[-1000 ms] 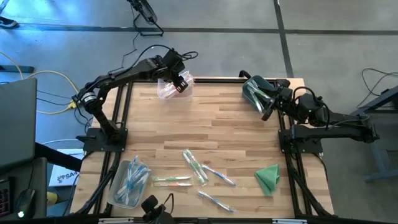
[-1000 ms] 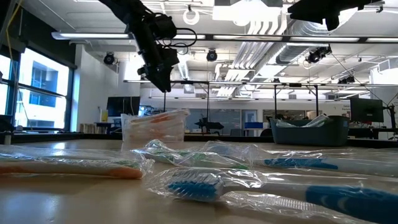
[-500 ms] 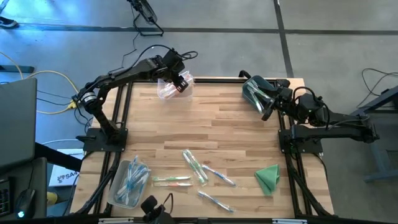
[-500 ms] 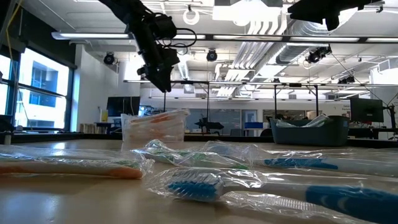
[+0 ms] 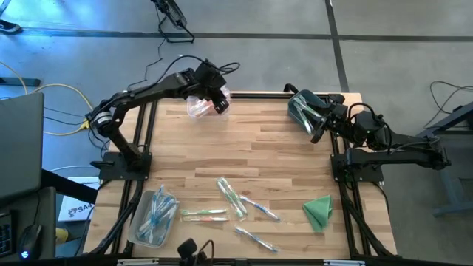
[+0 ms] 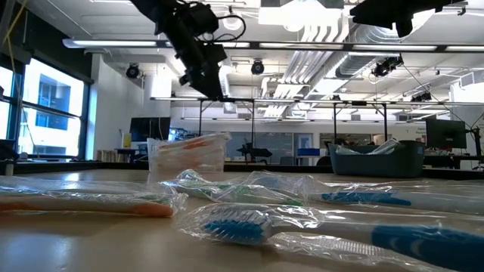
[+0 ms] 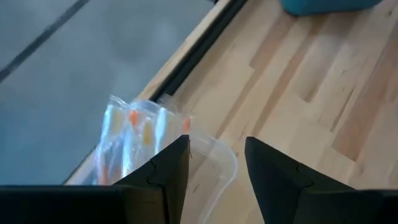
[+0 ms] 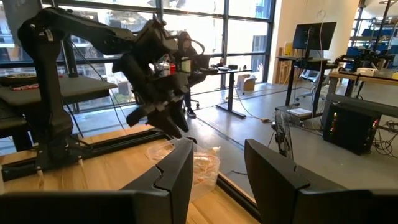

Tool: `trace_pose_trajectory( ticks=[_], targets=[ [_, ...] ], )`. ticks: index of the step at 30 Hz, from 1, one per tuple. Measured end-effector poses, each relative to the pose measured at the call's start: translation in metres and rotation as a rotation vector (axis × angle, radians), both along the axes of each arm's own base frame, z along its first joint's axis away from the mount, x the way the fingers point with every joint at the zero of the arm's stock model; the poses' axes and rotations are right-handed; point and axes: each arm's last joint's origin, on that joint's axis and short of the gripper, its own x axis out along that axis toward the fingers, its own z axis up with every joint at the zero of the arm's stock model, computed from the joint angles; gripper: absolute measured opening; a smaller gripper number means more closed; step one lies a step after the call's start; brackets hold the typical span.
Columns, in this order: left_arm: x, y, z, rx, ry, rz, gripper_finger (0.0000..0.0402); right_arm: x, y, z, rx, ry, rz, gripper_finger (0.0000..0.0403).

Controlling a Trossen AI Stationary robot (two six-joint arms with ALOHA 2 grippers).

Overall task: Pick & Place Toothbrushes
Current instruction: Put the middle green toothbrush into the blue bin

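In my left wrist view the clear bin (image 7: 165,152) is cut off below by my own fingers (image 7: 168,180); the brushes (image 7: 134,127) inside blur together, perhaps three.

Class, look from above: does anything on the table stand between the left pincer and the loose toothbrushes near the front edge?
Nothing visible does. The left pincer hangs over the clear bin at the far edge; only bare table lies between it and the loose toothbrushes.
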Motion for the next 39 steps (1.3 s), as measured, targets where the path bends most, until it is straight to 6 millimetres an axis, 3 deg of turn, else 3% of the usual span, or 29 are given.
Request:
trace_pose_trajectory(
  ticks=[13,18,33,39],
  targets=[
    [-0.008,-0.028,0.032,0.107,-0.122,-0.068,0.0152,0.0,0.0,0.0,0.0,0.0,-0.003,0.0136],
    [-0.016,-0.047,0.025,0.162,-0.221,-0.117,0.0152,0.0,0.0,0.0,-0.004,0.003,-0.002,0.0136],
    [-0.088,-0.115,0.015,0.268,-0.567,-0.183,0.0152,0.002,0.0,-0.001,-0.005,0.016,0.002,0.0136],
    [-0.104,-0.137,0.018,0.267,-0.622,-0.25,0.0152,0.004,0.001,-0.002,-0.005,0.022,0.047,0.0136]
  ],
)
